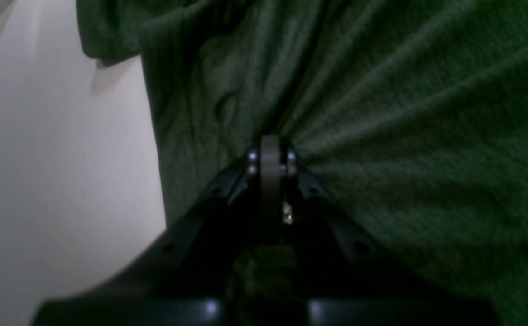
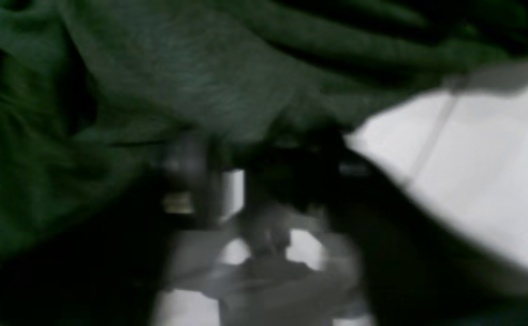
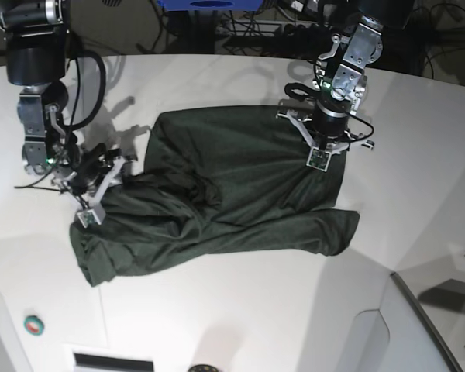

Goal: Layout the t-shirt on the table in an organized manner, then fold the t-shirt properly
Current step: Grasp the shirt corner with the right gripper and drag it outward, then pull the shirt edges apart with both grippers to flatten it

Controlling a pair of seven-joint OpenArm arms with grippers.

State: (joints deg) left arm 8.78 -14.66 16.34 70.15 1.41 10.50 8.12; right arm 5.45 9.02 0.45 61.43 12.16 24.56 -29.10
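Observation:
The dark green t-shirt (image 3: pixel 232 194) lies rumpled on the white table (image 3: pixel 240 310), bunched at its left end and smoother on the right. My left gripper (image 3: pixel 323 149) stands over the shirt's upper right part. In the left wrist view the left gripper (image 1: pixel 271 145) is shut on a pinch of t-shirt (image 1: pixel 404 136), with creases fanning out from the fingertips and bare table (image 1: pixel 42 181) to the left. My right gripper (image 3: pixel 108 177) is at the shirt's left edge. The right wrist view is blurred: right gripper (image 2: pixel 268 158) sits against the t-shirt (image 2: pixel 178 68), with table (image 2: pixel 472 158) to the right.
A raised grey-white panel (image 3: pixel 426 325) with a dark edge sits at the lower right. A small round green and red object (image 3: pixel 33 324) lies near the lower left corner, and a dark slot (image 3: pixel 112 362) is in the front edge. Cables (image 3: pixel 294 31) run behind the table.

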